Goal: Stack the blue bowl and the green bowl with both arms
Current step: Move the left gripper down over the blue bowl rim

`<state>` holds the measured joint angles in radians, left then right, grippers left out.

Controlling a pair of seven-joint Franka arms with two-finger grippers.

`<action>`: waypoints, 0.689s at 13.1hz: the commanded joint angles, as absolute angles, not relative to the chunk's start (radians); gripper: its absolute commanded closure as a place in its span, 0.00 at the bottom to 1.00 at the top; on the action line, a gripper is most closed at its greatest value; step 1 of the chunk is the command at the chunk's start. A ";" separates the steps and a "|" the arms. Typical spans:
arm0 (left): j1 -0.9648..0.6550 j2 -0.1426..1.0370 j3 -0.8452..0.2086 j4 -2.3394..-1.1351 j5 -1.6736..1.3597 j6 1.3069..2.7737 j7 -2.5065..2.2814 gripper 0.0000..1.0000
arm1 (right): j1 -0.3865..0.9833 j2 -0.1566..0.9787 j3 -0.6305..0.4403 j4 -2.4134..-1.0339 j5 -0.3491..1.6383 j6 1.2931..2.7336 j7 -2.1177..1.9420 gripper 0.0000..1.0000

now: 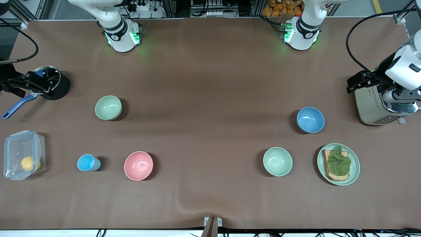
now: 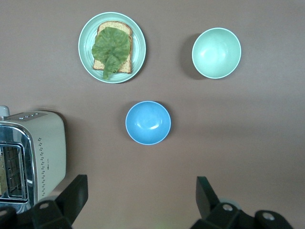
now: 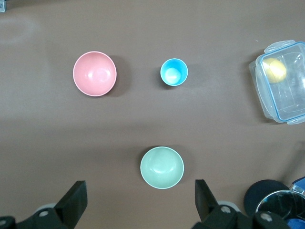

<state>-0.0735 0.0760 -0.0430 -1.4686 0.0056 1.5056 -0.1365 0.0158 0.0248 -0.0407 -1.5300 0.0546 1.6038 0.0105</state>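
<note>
- We see blue bowl (image 1: pixel 310 119) toward the left arm's end, green bowl (image 1: pixel 108 107) toward the right arm's end, well apart.
- We see left gripper (image 2: pixel 140 200) spread wide over the toaster (image 1: pixel 375 105) edge, holding nothing.
- We see right gripper (image 3: pixel 139 202) spread wide over the black pot (image 1: pixel 52 82) edge, holding nothing.

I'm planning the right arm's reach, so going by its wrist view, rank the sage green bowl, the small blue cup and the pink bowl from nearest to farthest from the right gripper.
From the right gripper, open and high over the table:
1. Green bowl, closest, just ahead of the fingers.
2. Small blue cup, farther out, toward the plastic container.
3. Pink bowl, slightly farther than the cup, though that margin is small.
</note>
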 commanded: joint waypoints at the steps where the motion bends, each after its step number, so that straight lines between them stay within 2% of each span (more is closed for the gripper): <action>1: -0.066 0.060 -0.043 -1.468 -0.006 1.474 -0.109 0.00 | 0.031 0.025 -0.057 -1.526 0.055 1.597 0.002 0.00; 6: -0.061 0.067 -0.032 -1.468 -0.014 1.451 -0.098 0.00 | 0.026 0.026 -0.055 -1.523 0.054 1.598 0.002 0.00; 9: -0.060 0.126 -0.031 -1.491 -0.003 1.502 -0.069 0.00 | 0.029 0.028 -0.057 -1.525 0.054 1.597 0.003 0.00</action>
